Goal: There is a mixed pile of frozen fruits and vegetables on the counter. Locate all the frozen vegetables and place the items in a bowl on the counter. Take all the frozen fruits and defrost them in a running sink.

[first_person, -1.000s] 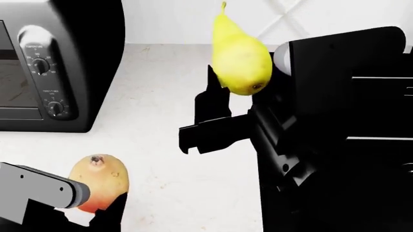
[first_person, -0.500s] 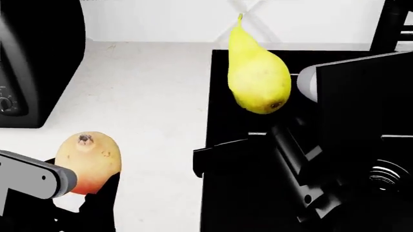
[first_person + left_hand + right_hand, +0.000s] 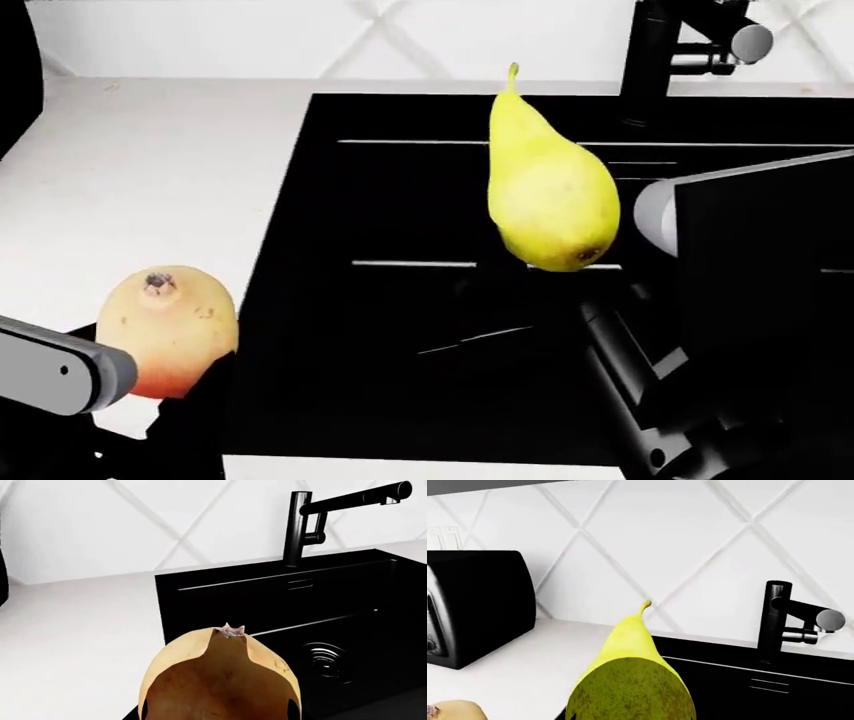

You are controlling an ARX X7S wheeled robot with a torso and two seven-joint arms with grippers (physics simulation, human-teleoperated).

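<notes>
**Both fruits arriving over the sink**

Yellow and glossy, the pear (image 3: 550, 195) is hanging over the black sink (image 3: 400, 200), carried by the right gripper (image 3: 534, 290), whose dark fingers are hard to separate from the basin behind them; from the way the fruit is staying aloft, that gripper is judged to be clamped on it. Down at the lower left of the head view, the left gripper (image 3: 180, 385) is grasping the round tan-orange fruit (image 3: 167, 330), which is sitting above the white counter (image 3: 147, 170) just beside the basin's near edge, not yet over it.

Compared with half a second back, the view has swung toward the sink: the basin now fills the middle of the head picture, the faucet (image 3: 681, 50) has come into sight at the top, and the toaster oven (image 3: 477, 605) has all but slipped out of the head view, showing only in the right wrist view. A second ago the pear was still over bare worktop.

For the task, this is meaning the fruit half is well along: the pear looks ready to be lowered or released toward the drain (image 3: 325, 657), while the round fruit needs carrying further across. No running water is showing, so the faucet probably needs turning on.
</notes>
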